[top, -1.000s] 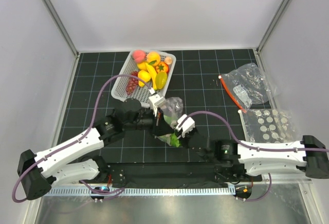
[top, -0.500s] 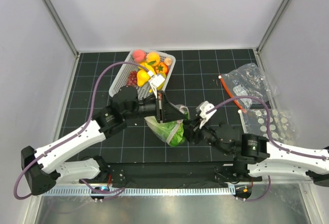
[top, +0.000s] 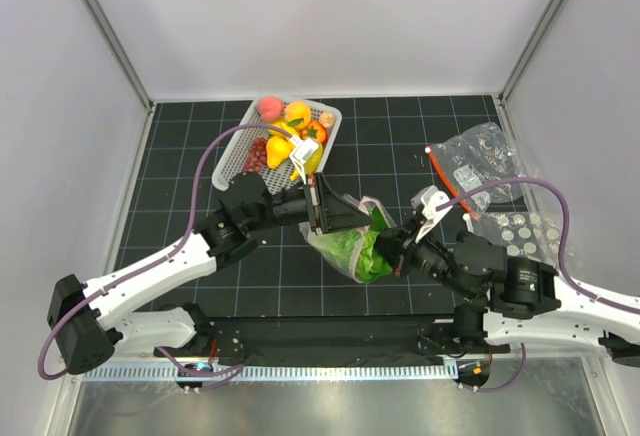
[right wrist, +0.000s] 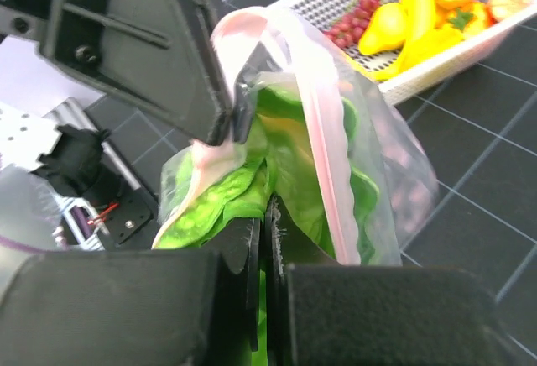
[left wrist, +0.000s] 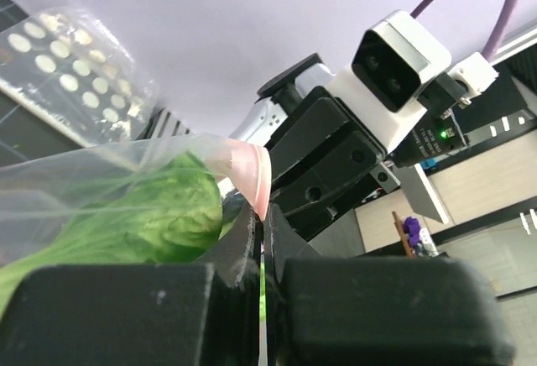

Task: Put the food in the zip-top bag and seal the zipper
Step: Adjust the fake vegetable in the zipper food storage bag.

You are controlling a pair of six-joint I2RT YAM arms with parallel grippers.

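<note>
The zip-top bag [top: 345, 224] is clear with a pale pink zipper [right wrist: 323, 148] and hangs between my two grippers above the mat. The green cabbage [top: 364, 253] is inside it and also shows in the left wrist view [left wrist: 159, 206] and the right wrist view [right wrist: 289, 173]. My left gripper [top: 325, 218] is shut on the pink zipper edge [left wrist: 254, 173]. My right gripper [top: 397, 247] is shut on the cabbage in the bag's mouth [right wrist: 267, 215]. The banana [top: 292, 142], peach [top: 269, 108] and grapes [top: 257, 158] lie in the white basket [top: 232, 174].
A dotted clear bag [top: 520, 241] lies flat at the right, and an undotted clear bag with an orange-red strip [top: 475, 161] lies behind it. The basket stands just behind my left gripper. Grey walls enclose the mat.
Both grippers have carried the bag with the cabbage up and a little to the right. The right arm has swung right, and the left arm has reached further across.
</note>
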